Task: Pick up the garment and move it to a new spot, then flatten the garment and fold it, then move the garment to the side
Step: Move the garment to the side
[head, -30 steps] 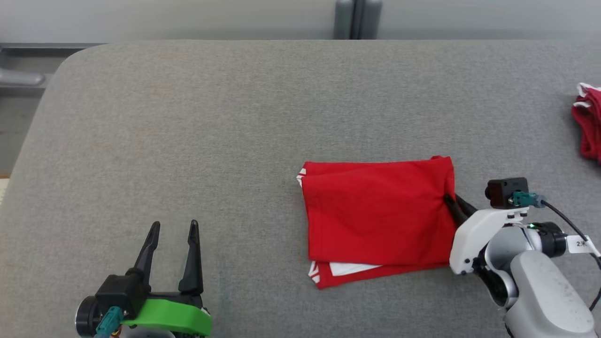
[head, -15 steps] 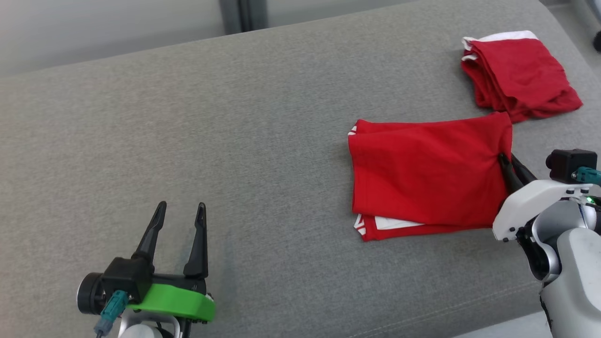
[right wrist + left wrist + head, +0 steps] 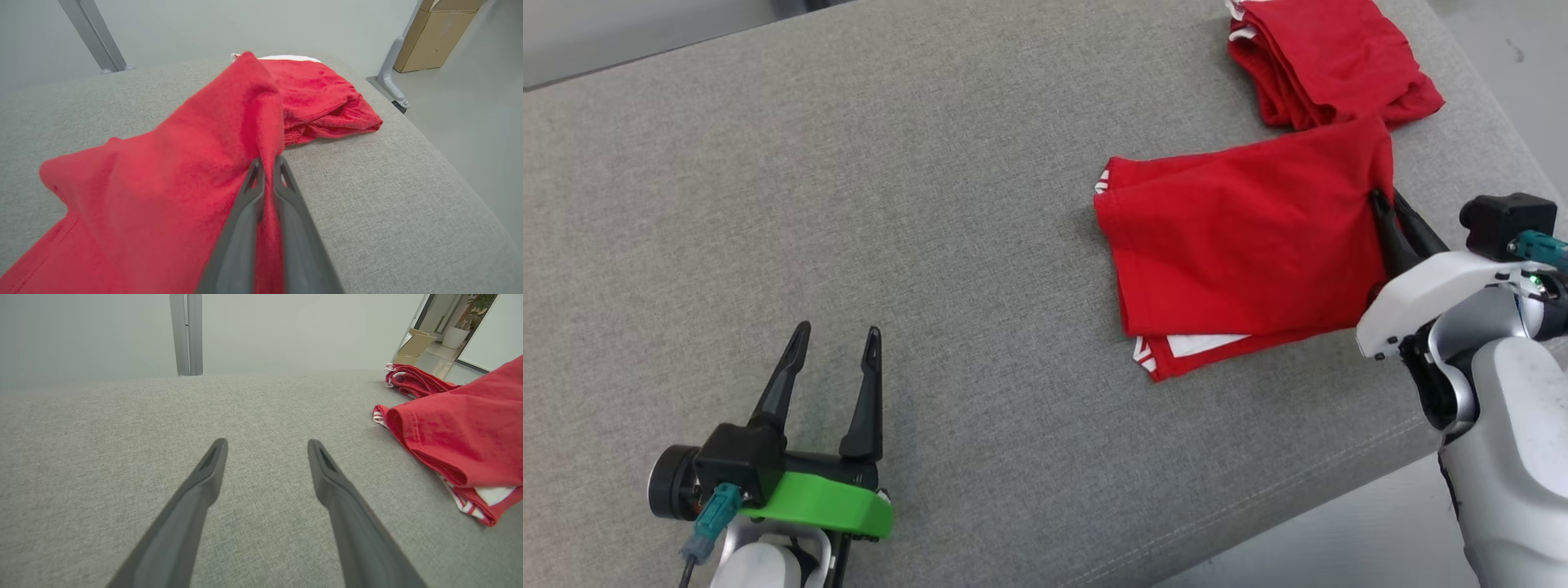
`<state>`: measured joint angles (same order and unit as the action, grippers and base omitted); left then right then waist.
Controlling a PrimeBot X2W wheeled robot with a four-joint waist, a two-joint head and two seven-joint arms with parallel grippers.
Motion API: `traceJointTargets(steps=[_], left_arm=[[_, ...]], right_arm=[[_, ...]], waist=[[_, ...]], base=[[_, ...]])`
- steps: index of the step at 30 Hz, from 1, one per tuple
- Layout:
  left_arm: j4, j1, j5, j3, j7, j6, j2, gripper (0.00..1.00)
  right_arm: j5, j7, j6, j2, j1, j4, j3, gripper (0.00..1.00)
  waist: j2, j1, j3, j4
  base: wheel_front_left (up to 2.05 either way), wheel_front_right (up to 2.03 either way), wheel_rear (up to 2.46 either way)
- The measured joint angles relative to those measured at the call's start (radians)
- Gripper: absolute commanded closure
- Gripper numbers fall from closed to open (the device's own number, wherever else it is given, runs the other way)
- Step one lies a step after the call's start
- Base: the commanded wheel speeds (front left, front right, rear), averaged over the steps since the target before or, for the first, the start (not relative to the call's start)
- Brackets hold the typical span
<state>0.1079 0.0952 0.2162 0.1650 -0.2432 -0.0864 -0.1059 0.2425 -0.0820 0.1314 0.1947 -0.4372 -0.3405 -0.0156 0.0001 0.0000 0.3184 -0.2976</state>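
Right gripper point(image 3: 1382, 202) clamped folded garment's point(image 3: 1241, 237) right edge; left gripper point(image 3: 838, 330) fingers apart, empty. Risk: one-edge pull could undo fold or bump red pile point(image 3: 1327, 57) far right.

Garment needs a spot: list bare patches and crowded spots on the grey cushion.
Bare: the wide stretch between left pincer and folded garment, plus the near-edge strip. Crowded: far right corner, around the second red pile.
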Motion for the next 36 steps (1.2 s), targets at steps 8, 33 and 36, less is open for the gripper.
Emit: traceJointTargets(steps=[8, 33, 36], left_arm=[[0.008, 0.012, 0.010, 0.002, -0.004, 0.007, 0.002, 0.00], [0.024, 0.023, 0.026, 0.009, -0.019, 0.010, 0.028, 0.00], [0.019, 0.024, 0.020, 0.008, -0.019, 0.010, 0.029, 0.00]], right_arm=[[-0.021, -0.017, 0.000, 0.014, -0.156, -0.050, 0.014, 1.00], [-0.165, 0.011, 0.000, 0.193, -0.383, -0.261, -0.258, 1.00], [-0.190, -0.004, 0.000, 0.235, -0.389, -0.260, -0.300, 1.00]], waist=[[0.0000, 0.0000, 0.007, 0.041], [0.0000, 0.0000, 0.025, 0.247], [0.0000, 0.0000, 0.035, 0.260]], base=[[0.00, 0.00, 0.00], [0.00, 0.00, 0.00], [0.00, 0.00, 0.00]])
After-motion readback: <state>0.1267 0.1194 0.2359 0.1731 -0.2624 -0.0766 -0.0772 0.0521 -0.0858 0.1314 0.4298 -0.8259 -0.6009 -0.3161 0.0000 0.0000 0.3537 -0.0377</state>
